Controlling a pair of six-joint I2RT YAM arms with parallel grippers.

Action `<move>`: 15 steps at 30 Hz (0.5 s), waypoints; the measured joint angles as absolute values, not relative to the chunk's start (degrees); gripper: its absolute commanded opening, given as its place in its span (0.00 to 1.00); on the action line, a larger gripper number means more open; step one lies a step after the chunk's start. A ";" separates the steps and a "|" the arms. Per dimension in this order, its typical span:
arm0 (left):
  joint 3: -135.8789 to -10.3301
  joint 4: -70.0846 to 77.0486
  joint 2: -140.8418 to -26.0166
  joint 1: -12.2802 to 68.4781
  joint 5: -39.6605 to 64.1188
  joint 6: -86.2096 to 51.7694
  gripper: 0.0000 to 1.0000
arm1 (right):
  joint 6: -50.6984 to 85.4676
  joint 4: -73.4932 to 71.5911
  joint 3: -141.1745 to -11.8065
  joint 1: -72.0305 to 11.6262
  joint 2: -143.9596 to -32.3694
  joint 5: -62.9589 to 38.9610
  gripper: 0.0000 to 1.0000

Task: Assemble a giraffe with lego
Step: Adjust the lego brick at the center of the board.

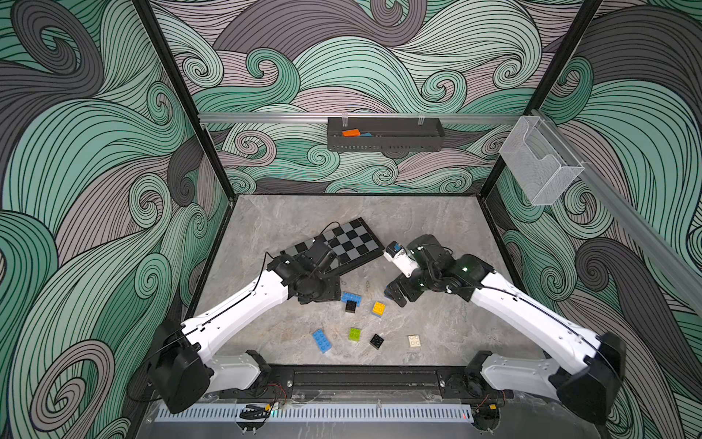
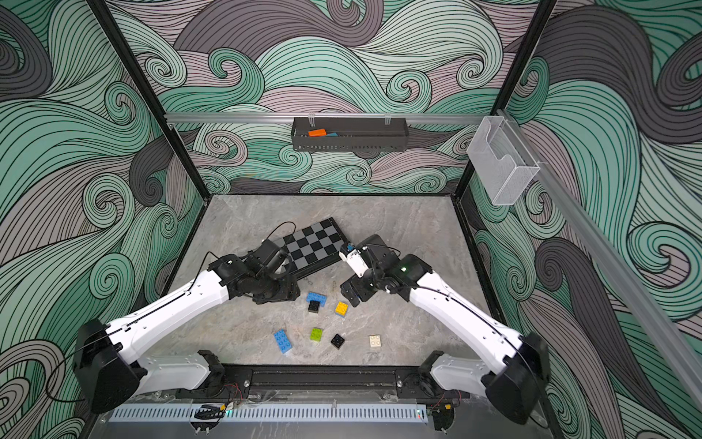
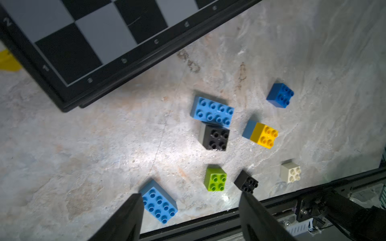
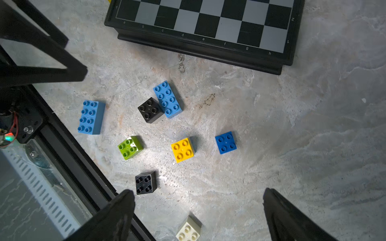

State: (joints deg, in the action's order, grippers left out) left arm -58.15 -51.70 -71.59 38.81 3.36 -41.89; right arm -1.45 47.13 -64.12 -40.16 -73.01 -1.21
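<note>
Left pincer (image 3: pixel 191 194) and right pincer (image 4: pixel 198 191) hang open, empty, over scattered studded plastic bricks (image 4: pixel 182 149); seemingly still choosing, next a square grip.

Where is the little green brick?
In both top views the green brick sits near the front of the table, between a long blue brick on the robot's left and a black brick on its right.

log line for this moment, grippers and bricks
left gripper: open, empty | right gripper: open, empty | lego: scattered on table near chequered board
</note>
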 measured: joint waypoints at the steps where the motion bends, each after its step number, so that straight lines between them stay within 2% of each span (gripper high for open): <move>1: -56.73 -52.10 -70.48 37.85 3.49 -42.33 0.76 | -2.74 46.61 -64.62 -40.21 -75.09 -1.23 0.99; 10: -50.87 -55.64 -57.04 33.47 3.64 -44.75 0.76 | -10.33 43.18 -68.82 -42.00 -90.96 -2.24 0.99; 15: -50.72 -57.41 -55.75 33.12 3.62 -45.15 0.76 | -10.79 41.89 -74.98 -44.80 -100.01 -1.56 0.99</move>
State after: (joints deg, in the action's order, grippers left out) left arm -50.72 -57.41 -55.75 33.12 3.62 -45.15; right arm -10.79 41.89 -74.98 -44.80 -100.01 -1.56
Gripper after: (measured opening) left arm 0.758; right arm 0.988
